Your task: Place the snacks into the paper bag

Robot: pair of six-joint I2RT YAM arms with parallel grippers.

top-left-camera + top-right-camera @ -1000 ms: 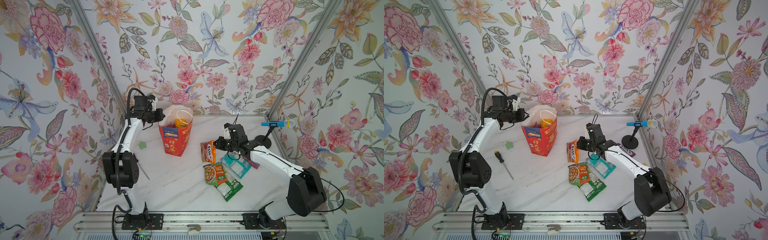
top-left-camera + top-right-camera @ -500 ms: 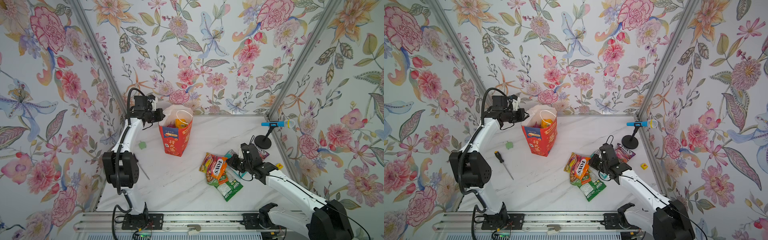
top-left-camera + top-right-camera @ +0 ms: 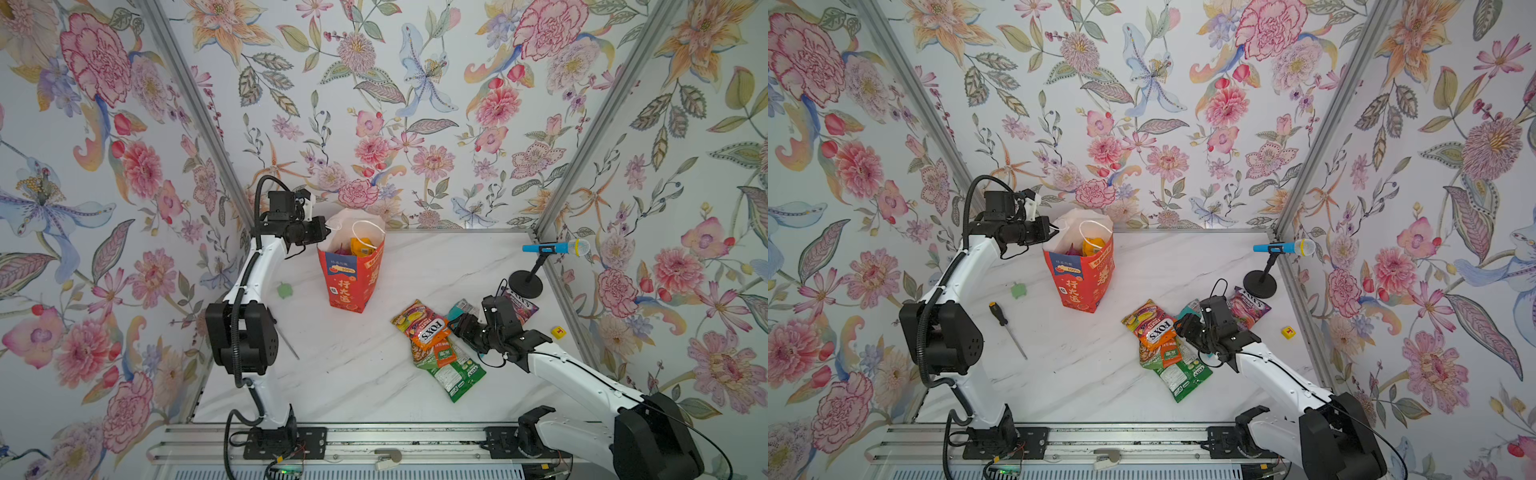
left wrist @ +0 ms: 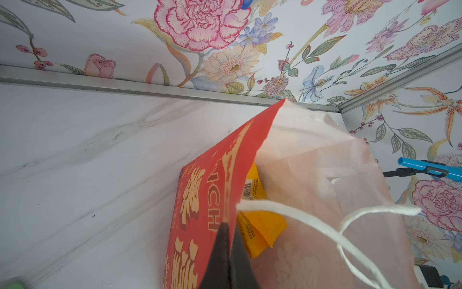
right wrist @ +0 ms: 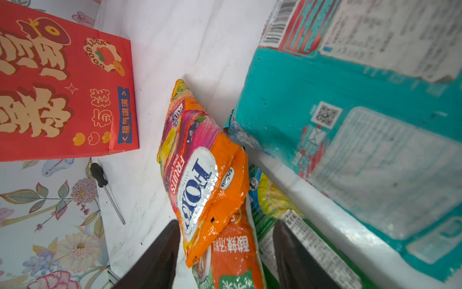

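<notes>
Lying heaped right of the upright red-orange paper bag [image 3: 353, 282], a glossy orange fruit-printed packet [image 3: 424, 328] overlaps a green packet [image 3: 457, 374], with a teal packet [image 5: 350, 125] and a purple packet [image 3: 521, 307] beside it and a blue microphone on a black stand [image 3: 552, 249] behind. A yellow packet [image 3: 360, 246] sits inside the bag. The left gripper [image 4: 228, 225], arm raised, pinches the bag's rim. The right gripper [image 5: 226, 225], low over the heap, has its jaws apart around the orange packet's end.
</notes>
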